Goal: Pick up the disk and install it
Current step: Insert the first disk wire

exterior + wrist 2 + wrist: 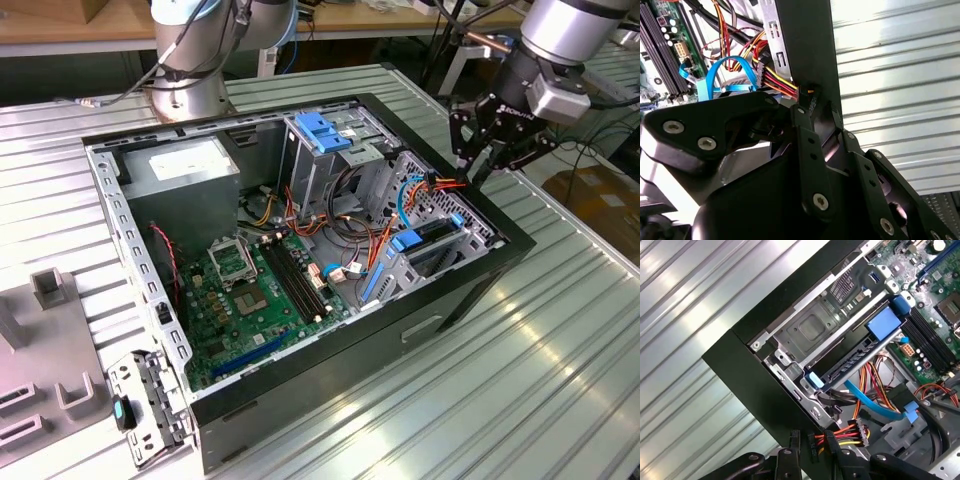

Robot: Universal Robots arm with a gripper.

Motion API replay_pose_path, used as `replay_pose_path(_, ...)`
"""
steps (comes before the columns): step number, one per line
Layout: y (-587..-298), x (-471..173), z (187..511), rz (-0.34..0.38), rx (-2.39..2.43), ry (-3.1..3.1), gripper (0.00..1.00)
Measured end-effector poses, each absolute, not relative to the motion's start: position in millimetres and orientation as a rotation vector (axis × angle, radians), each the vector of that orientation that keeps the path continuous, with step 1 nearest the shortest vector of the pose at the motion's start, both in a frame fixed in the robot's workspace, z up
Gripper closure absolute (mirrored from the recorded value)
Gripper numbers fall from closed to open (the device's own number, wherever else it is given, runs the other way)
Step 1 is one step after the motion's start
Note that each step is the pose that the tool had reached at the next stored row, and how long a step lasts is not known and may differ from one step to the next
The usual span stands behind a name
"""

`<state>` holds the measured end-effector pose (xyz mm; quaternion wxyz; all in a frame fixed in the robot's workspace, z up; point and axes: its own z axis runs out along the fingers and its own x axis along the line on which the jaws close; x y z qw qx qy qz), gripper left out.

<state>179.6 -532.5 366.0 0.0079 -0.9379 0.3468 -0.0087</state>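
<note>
My tool (487, 150) hangs over the computer case's (470, 290) corner; it is part open. The disk (860, 357) sits slotted in its bay. The loose cables (852, 432) below could snag my tool.

Arm (565, 25): silver-grey cylindrical segment with a darker band at the joint, grey block mounted beside the wrist. Second silver cylindrical joint and base (190, 60) at the far side of the bench, thin grey cable trailing down it. Hand (497, 135): matte black throughout, built of flat linkage bars pinned together, small white lettering on its body. In the second wrist view the hand (812, 127) shows rounded black housing plates, silver socket-head screws sunk at the pivots, and glossy edges on the links.
</note>
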Motion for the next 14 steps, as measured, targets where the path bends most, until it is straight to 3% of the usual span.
replay_pose_path(5, -532.3, 180.5, 365.6, -0.027, -2.943, 1.052, 0.69)
replay_pose_path(8, -532.3, 180.6, 367.5, -0.027, -2.943, 1.052, 0.82)
replay_pose_path(14, -532.3, 179.9, 370.4, -0.027, -2.94, 1.059, 0.82)
